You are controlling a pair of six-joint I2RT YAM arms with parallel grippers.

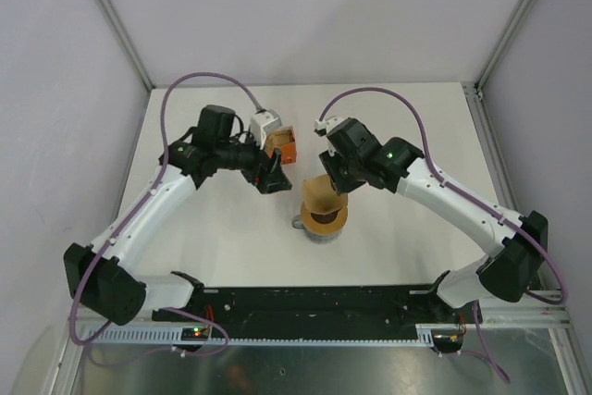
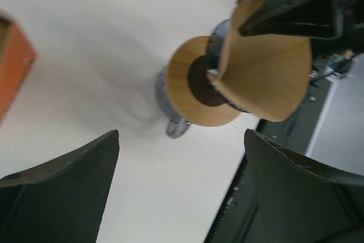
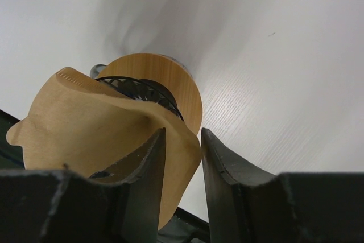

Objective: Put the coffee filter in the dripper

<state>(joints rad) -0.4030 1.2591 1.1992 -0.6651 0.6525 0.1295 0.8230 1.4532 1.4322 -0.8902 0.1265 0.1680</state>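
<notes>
The white table (image 1: 407,136) carries everything, with the two arms reaching in from its near edge toward the middle. The left gripper (image 1: 274,173) hangs over bare tabletop with its fingers spread wide and nothing between them. The right gripper (image 3: 182,138) is pinched on one edge of the coffee filter (image 3: 85,123).

Between the two grippers, a little nearer the bases, stands a grey cup (image 1: 319,235) with a small handle and a tan ring (image 3: 182,83) on top. The dripper (image 3: 139,87) sits inside that ring, with its ribbed wall showing above the wood. It looks dark from the right wrist and faintly blue from the left.

The filter is tan paper, opened into a cone, tilted and held just above the dripper's mouth. Its narrow end points down toward the opening, but whether it touches the ribs cannot be told.

A small orange box (image 1: 285,147) lies beyond the left gripper, close to it — apart from the cup.
</notes>
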